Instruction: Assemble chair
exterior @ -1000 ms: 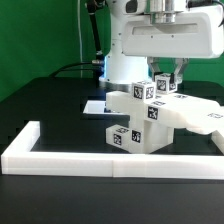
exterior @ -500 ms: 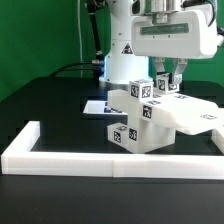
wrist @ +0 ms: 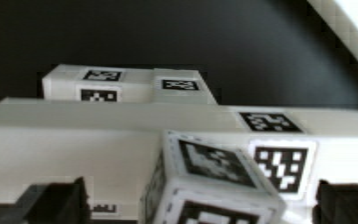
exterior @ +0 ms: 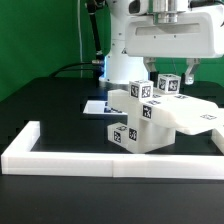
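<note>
The hand has just let go: its fingers, a moment ago pinched on the leg, now stand apart on either side of it, not touching. The leg stays upright on the chair, so this part looks placed, though whether it is fully seated cannot be told. The chair sits on the table against the rail. Both views cut the scene: the arm's body hides the finger roots, the wrist view blurs, and the joint under the leg is hidden.
</note>
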Controlling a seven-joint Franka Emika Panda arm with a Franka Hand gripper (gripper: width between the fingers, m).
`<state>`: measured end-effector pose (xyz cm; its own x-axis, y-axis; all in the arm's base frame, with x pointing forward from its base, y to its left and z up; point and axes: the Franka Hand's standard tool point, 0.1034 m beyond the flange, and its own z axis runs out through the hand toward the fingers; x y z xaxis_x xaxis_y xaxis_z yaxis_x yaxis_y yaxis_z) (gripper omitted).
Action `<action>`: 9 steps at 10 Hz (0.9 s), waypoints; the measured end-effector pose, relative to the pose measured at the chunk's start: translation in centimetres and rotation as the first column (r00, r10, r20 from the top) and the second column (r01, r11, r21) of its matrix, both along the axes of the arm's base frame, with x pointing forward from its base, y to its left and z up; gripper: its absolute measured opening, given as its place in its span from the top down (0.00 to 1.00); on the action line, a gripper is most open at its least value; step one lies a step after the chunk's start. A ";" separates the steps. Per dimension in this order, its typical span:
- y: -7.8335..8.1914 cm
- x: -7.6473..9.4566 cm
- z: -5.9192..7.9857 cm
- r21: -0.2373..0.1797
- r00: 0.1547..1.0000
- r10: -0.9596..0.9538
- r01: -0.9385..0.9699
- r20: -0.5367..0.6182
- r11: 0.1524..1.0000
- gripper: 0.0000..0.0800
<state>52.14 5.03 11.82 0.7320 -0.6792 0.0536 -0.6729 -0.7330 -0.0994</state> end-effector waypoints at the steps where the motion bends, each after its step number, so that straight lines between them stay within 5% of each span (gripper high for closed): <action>1: -0.1 0.0 0.0 -0.010 0.997 0.083 -0.083 0.002 0.996 0.20; 4: -0.1 0.0 0.0 -0.034 0.959 0.284 -0.284 0.004 0.958 0.19; 9: -0.2 0.0 0.0 -0.091 0.748 0.663 -0.662 -0.016 0.744 0.19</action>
